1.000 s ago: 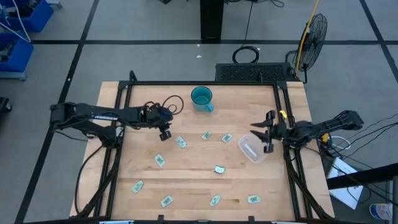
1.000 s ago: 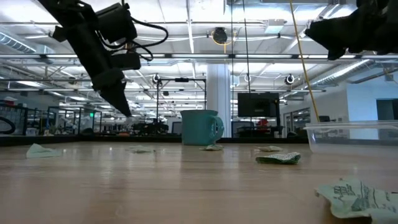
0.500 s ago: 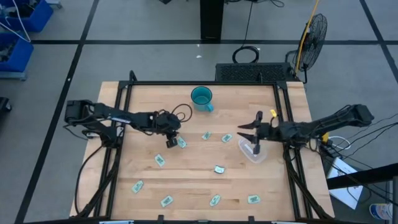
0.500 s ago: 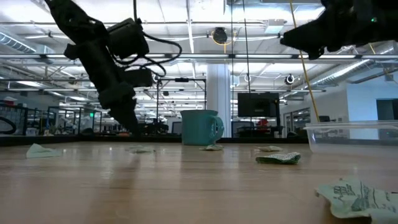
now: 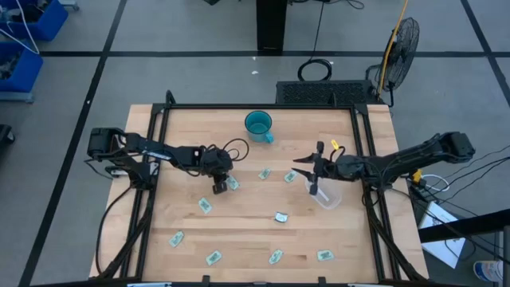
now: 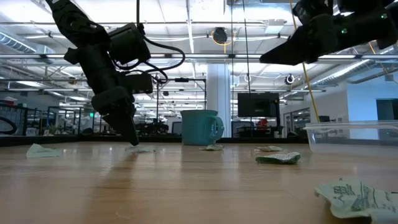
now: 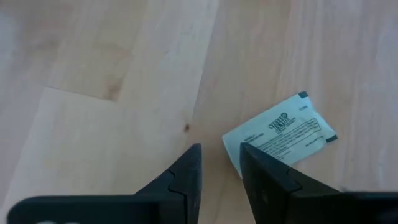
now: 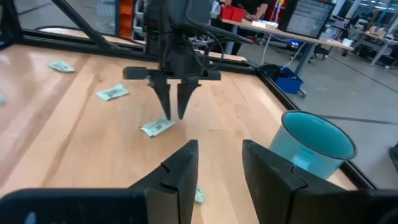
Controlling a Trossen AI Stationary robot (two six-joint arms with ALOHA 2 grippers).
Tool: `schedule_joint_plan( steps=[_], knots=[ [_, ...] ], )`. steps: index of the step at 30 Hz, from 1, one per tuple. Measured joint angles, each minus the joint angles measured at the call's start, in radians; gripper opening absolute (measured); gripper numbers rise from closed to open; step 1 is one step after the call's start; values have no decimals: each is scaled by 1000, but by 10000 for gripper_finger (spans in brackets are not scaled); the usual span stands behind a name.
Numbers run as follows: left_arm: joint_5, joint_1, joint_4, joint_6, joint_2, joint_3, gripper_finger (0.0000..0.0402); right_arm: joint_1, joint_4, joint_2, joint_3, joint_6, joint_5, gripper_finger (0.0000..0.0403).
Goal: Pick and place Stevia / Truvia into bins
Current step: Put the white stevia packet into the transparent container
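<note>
Several pale green and white Stevia sachets lie flat on the wooden table [image 5: 239, 231]. My left gripper [image 5: 219, 186] points steeply down, open with a narrow gap, its tips [image 7: 221, 158] just left of one sachet [image 7: 281, 132], also seen as the sachet [image 5: 232, 182]. My right gripper [image 5: 307, 170] hovers nearly level and open over the left rim of the clear tub, the bin [image 5: 327, 195], with nothing between its fingers [image 8: 217, 158]. From the right wrist view my left gripper [image 8: 173, 112] stands over that sachet [image 8: 157, 127]. My left gripper comes from above with one fingertip [image 7: 247, 154] at the sachet's near corner [image 7: 231, 144]. Whether it touches the sachet, I cannot tell. The sachet lies flat on the table, outside the gap between the fingers.
A teal mug [image 5: 258, 125] stands at the far middle of the table. Other sachets lie near the centre [image 5: 264, 173], [image 5: 290, 177], [image 5: 281, 216] and along the near edge [image 5: 213, 257], [image 5: 324, 255]. A black frame [image 5: 159, 119] borders the table.
My left gripper has come down and toward the table's right, tipping steeper, until its tips stand at the sachet. My right gripper has moved toward the table's left, from the right edge to over the tub's left rim, staying high.
</note>
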Motion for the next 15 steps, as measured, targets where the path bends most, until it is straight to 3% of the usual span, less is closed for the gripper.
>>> schedule_joint_plan(
  steps=[15],
  knots=[
    [-2,0,56,-28,0,-18,127,-66,40,5,0,-33,0,119]
  ],
)
